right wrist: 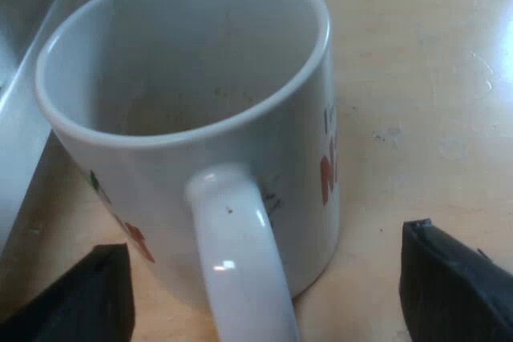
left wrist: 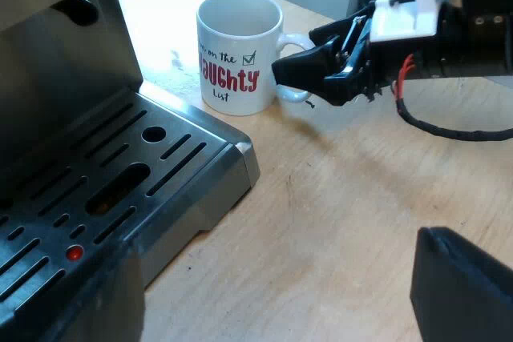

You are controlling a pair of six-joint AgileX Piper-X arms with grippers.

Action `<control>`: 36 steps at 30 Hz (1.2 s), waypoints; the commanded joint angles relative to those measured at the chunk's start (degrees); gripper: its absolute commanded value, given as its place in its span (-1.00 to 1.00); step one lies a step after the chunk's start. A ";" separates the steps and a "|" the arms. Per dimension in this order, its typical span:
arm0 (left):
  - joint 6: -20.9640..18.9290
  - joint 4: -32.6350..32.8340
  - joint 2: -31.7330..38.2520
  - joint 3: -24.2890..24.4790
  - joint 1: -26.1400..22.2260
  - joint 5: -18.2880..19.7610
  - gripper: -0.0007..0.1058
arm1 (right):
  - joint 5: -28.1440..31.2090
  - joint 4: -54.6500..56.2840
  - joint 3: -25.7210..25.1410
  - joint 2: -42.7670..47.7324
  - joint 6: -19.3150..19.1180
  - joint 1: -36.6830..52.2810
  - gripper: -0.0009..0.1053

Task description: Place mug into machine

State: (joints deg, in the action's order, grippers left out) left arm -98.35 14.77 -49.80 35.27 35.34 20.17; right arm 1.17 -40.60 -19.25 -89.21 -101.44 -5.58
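A white mug (left wrist: 239,52) with red lettering stands upright on the wooden table, close beside the espresso machine's drip tray (left wrist: 120,174). My right gripper (left wrist: 309,66) reaches up to the mug's handle (left wrist: 295,42). Seen from the right wrist, the mug (right wrist: 184,78) is empty, and its handle (right wrist: 240,254) lies between the fingers of my right gripper (right wrist: 264,302). That gripper is open and both fingers stand clear of the handle. My left gripper (left wrist: 272,302) hangs open over the table by the tray's corner, holding nothing.
The slotted metal drip tray has a small red float (left wrist: 74,252), and the machine's metal front (left wrist: 56,78) rises behind it. Bare wooden table (left wrist: 345,198) stretches away from the tray. The machine's metal side (right wrist: 24,94) stands close to the mug.
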 commanded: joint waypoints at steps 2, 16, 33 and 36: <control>-0.62 -1.08 0.01 0.19 0.28 0.16 0.32 | -0.20 -1.68 -1.92 -1.91 -0.34 -0.09 0.30; -0.62 -1.08 0.01 0.19 0.28 0.16 0.32 | -0.20 -2.11 -2.28 -2.34 -0.34 -0.09 -0.77; -0.62 -0.85 2.48 0.19 0.28 -0.19 0.32 | -3.56 9.92 -2.28 8.68 -0.98 -0.09 -0.98; -0.62 0.06 5.03 0.19 0.28 -1.00 0.32 | -3.56 15.32 -2.28 13.47 -3.57 -0.09 -0.98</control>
State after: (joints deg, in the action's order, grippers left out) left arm -98.35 14.92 -46.41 35.21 35.34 19.89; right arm -1.78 -25.27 -20.85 -78.77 -103.02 -5.58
